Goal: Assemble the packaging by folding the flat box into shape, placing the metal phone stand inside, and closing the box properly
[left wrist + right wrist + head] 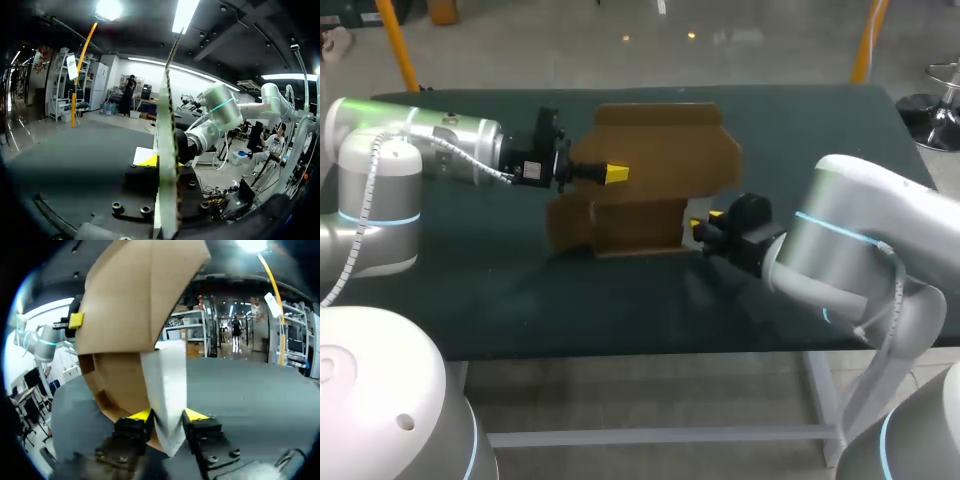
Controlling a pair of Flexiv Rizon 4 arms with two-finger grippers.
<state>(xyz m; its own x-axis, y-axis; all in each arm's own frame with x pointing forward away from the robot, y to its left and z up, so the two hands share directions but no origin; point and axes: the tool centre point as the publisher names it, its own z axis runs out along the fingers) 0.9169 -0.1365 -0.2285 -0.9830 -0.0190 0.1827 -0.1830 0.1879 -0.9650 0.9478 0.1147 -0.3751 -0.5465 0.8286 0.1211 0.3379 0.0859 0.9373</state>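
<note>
**Two claws brace the box for folding**

The brown cardboard box (pixel 655 170) is only partly opened and stands on edge over the middle of the dark green table (pixel 620 310). I cannot tell whether its lower edge touches the table. The left gripper (pixel 612 173) comes in from the left and is clamped on an upper panel, which runs edge-on between its fingers in the left wrist view. The right gripper (pixel 705 222) is partly open around a pale flap (pixel 167 385) at the box's near right corner. Working the box at opposite sides probably lets the arms push the sleeve square. The metal phone stand is not in any view, so packing appears to be some way off.
</note>
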